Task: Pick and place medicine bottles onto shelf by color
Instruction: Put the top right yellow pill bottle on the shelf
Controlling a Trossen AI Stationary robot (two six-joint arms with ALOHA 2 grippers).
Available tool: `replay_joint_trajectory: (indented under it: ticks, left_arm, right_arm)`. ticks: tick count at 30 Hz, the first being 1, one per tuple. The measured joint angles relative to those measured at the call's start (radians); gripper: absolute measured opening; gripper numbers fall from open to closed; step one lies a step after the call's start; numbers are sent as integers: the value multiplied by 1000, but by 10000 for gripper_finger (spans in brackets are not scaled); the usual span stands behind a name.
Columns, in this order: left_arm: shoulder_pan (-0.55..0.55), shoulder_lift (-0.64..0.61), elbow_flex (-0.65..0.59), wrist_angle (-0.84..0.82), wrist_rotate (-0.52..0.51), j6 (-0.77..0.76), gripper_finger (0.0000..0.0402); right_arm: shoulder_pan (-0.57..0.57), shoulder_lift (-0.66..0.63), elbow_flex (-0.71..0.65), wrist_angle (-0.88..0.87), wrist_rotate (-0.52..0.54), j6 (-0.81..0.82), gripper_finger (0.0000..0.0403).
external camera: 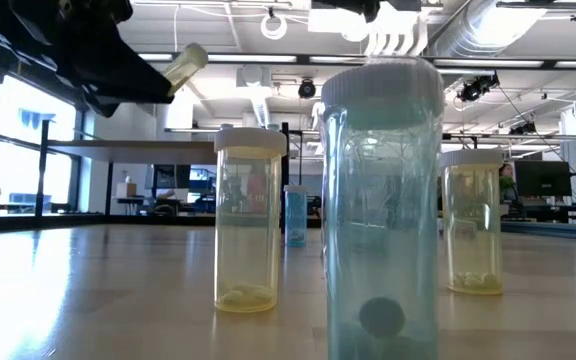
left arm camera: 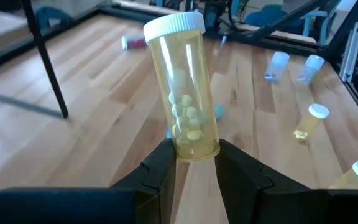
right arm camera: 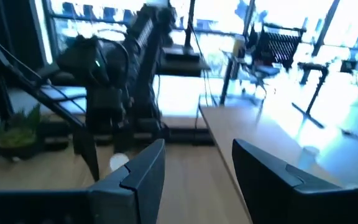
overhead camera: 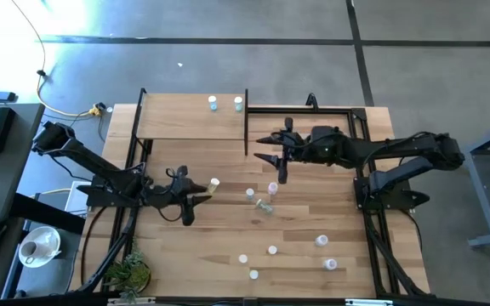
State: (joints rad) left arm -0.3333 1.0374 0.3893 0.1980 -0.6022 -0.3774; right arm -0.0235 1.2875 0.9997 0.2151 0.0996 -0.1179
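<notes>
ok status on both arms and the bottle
Left gripper shut on yellow bottle, lifted off table. Right gripper open, empty, near shelf. Nothing in the way.

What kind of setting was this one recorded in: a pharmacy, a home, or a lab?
Most likely a robotics lab or open workshop: exposed ceiling ducts, a monitor on a far desk, a bare concrete floor around the wooden table, and two arms at work.

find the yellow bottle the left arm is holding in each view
High view: yellow bottle at the left gripper, left of centre.
Low view: upper left, tilted.
Left wrist view: centre, between the fingers.
Right wrist view: cannot tell.
Shared landmark: the left gripper.
</notes>
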Motion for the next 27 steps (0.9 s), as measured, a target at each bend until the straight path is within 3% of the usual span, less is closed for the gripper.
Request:
replay_joint_trajectory:
  ticks: [8,15,27]
  left_arm:
    - [14,0,0,77,-1,116,92]
    - [15,0,0,116,-1,228,92]
    - [133,0,0,115,-58,296,92]
  right_arm:
    - [-1,53,0,180,-74,-46,179]
    - [-26,54,2,230,-81,-48,179]
    - [-83,57,155,47,-112,-74,179]
